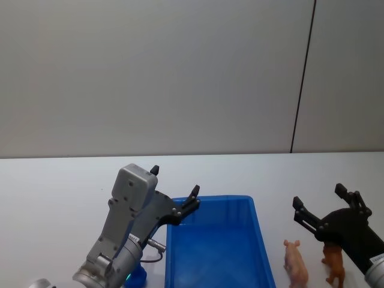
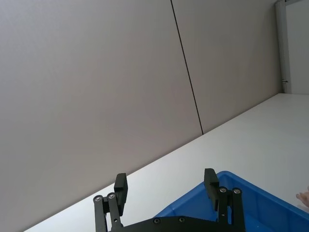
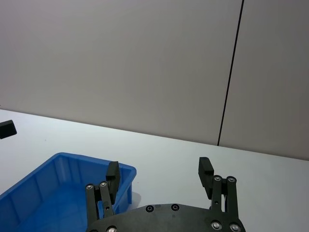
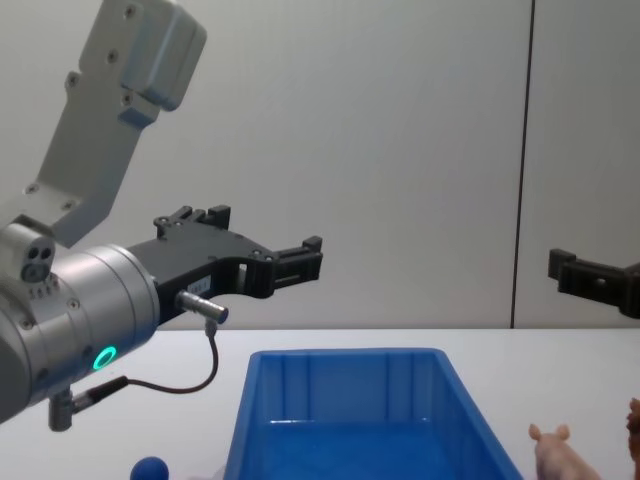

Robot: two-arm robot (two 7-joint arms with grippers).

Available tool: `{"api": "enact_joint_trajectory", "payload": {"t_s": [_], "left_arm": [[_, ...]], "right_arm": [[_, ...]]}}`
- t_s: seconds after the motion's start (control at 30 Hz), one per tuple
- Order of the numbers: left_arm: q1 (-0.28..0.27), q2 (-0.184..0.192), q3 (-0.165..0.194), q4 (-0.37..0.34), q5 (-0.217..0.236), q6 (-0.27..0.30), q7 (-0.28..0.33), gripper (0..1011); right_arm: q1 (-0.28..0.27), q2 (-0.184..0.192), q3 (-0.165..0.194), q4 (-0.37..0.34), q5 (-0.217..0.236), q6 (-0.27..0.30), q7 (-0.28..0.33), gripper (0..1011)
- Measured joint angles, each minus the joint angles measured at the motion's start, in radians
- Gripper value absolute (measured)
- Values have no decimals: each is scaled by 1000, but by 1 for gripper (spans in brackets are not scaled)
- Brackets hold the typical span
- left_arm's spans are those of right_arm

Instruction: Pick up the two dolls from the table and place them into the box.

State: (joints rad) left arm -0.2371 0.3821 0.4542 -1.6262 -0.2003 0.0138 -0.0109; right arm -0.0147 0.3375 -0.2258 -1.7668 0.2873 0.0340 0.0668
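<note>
A pale pink pig doll (image 1: pixel 296 264) and a brown animal doll (image 1: pixel 333 265) stand on the white table to the right of the blue box (image 1: pixel 259 240). The pig (image 4: pixel 555 450) shows in the chest view too. A small rounded blue doll (image 1: pixel 138 278) lies at the box's left side. My left gripper (image 1: pixel 175 181) hovers open and empty over the box's far left corner, fingers (image 2: pixel 120 186) spread wide. My right gripper (image 1: pixel 319 196) hangs open and empty just above and behind the pig and the brown animal. The box (image 4: pixel 345 355) looks empty inside.
The white table (image 1: pixel 60 186) runs back to a plain grey wall with a dark vertical seam (image 1: pixel 303 78). Bare tabletop lies behind the box and to the left of my left arm (image 1: pixel 123 222).
</note>
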Motion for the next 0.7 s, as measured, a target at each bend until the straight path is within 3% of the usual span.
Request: {"api": "enact_joint_trajectory", "payload": {"t_s": [0.7], "left_arm": [[0,0,0,0,0,0,0,1001]], "right_arm": [[0,0,0,0,0,0,0,1001]]}}
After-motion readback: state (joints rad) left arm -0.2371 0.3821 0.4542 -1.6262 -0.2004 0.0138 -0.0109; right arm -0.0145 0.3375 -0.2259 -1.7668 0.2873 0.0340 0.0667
